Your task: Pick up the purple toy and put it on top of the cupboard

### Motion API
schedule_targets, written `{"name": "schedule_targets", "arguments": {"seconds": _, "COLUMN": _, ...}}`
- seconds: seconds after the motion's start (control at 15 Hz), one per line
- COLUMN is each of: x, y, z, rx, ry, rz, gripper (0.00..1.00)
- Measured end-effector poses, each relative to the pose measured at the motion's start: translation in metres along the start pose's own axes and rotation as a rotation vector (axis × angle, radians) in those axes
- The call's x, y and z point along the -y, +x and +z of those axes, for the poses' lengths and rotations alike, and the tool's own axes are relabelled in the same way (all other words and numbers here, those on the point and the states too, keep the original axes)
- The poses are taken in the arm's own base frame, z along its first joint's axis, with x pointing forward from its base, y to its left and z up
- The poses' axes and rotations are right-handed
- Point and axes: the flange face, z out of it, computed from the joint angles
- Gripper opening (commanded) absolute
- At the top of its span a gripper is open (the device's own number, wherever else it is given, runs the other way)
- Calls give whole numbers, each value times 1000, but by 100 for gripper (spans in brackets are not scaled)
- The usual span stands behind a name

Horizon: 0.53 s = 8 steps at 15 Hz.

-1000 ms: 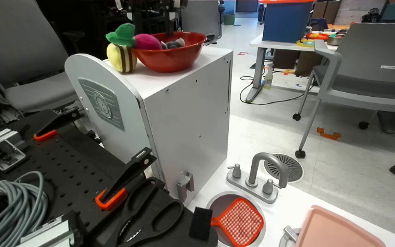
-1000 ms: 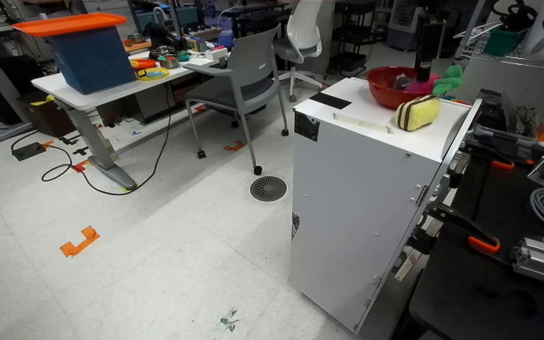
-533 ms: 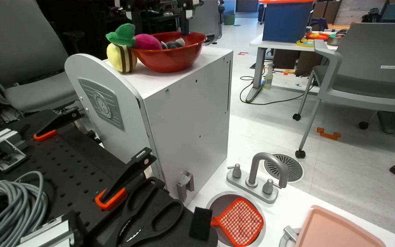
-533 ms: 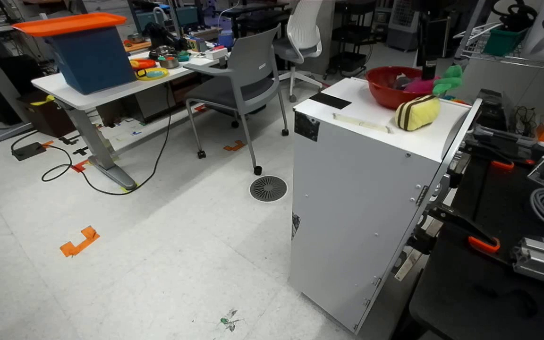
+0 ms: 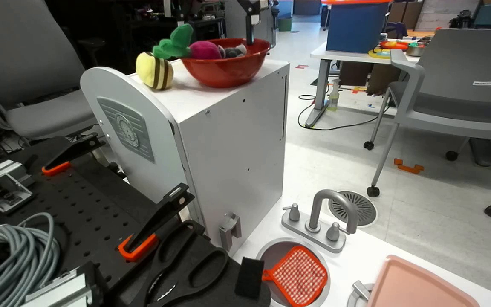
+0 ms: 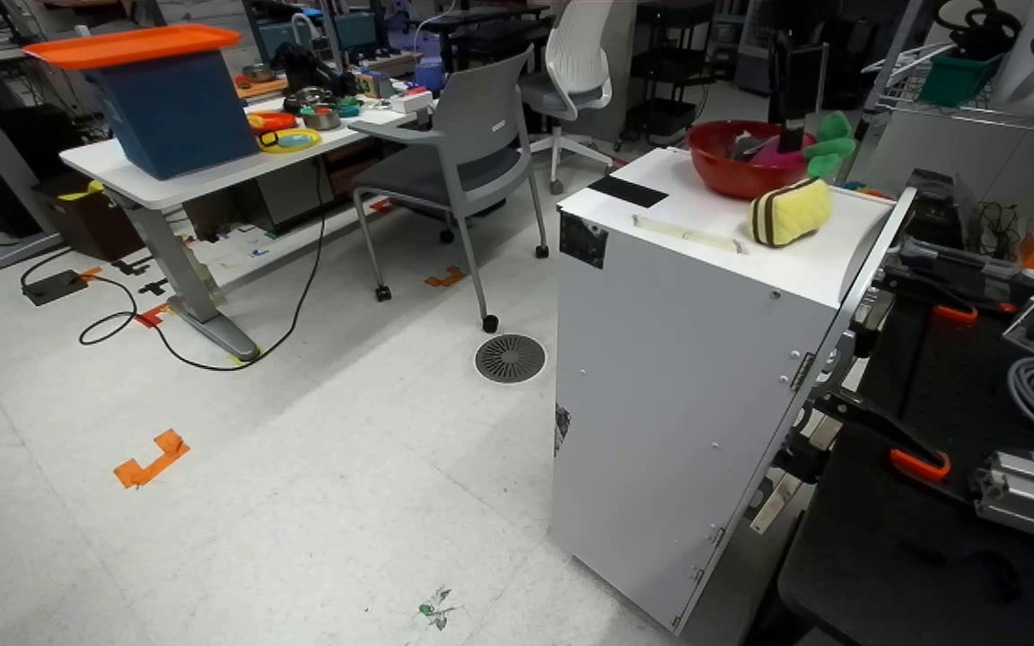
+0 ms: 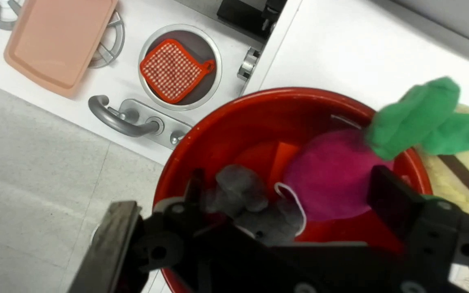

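Toy [image 7: 336, 175] looks round, magenta, green-leafed, perhaps plush.

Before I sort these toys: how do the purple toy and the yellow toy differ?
The purple toy has green leaves; the yellow toy has brown stripes. The purple toy lies in the bowl, leaves past the rim; the yellow toy rests on the cupboard. Both look plush.
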Motion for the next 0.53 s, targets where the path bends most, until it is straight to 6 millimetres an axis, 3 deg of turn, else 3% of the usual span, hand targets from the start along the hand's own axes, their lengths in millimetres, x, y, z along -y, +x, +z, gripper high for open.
{"name": "schedule_targets", "arguments": {"seconds": 0.2, "x": -5, "y": 7, "z": 0, "rx": -4, "ry": -6, "rz": -15, "gripper": 100}}
{"name": "schedule_targets", "arguments": {"seconds": 0.27, "x": -6, "y": 9, "z": 0, "rx": -5, "ry": -7, "rz": -19, "gripper": 91}}
{"name": "schedule_targets", "arguments": {"seconds": 0.33, "x": -7, "y": 11, "z": 0, "rx": -6, "ry": -8, "rz": -24, "gripper": 75}}
{"name": "schedule_targets", "arguments": {"seconds": 0.53, "x": -10, "y": 16, "z": -1, "rx": -10, "ry": -14, "rz": -33, "gripper": 49}}
